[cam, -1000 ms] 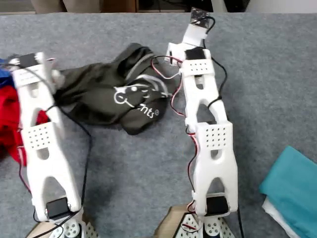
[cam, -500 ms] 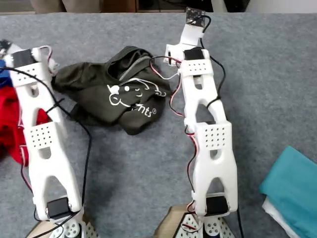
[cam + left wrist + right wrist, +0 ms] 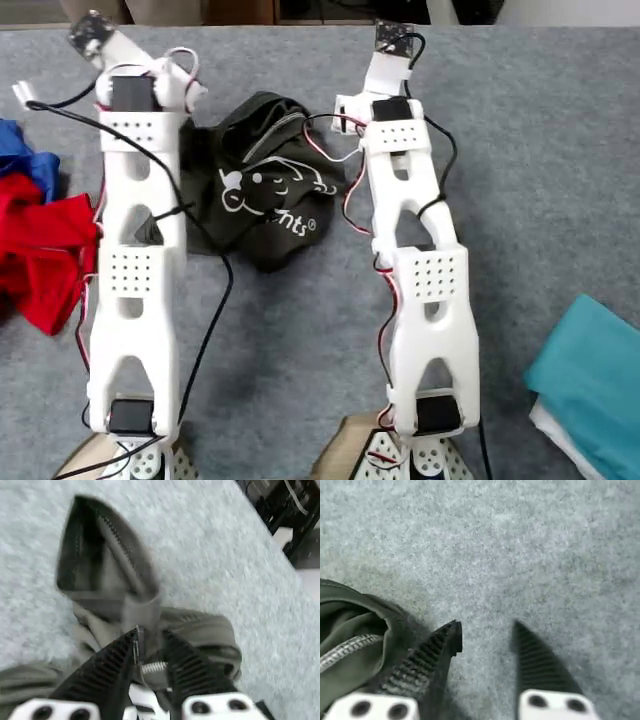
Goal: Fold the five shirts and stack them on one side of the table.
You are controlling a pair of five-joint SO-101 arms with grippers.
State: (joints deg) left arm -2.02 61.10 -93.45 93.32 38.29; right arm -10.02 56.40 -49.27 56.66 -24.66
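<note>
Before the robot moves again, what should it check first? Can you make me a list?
1. Left gripper has the dark shirt: not ok, its fingers are opening above the cloth.
2. Right gripper is ready to grab: ok, it is open over the bare table, right beside the shirt's edge.
3. Dark shirt lies flat for folding: not ok, it is bunched up between the arms.
4. A stack has begun: ok, the teal shirt lies on a white shirt at the table's edge.
5. Red shirt and blue shirt are folded: not ok, both lie crumpled.
</note>
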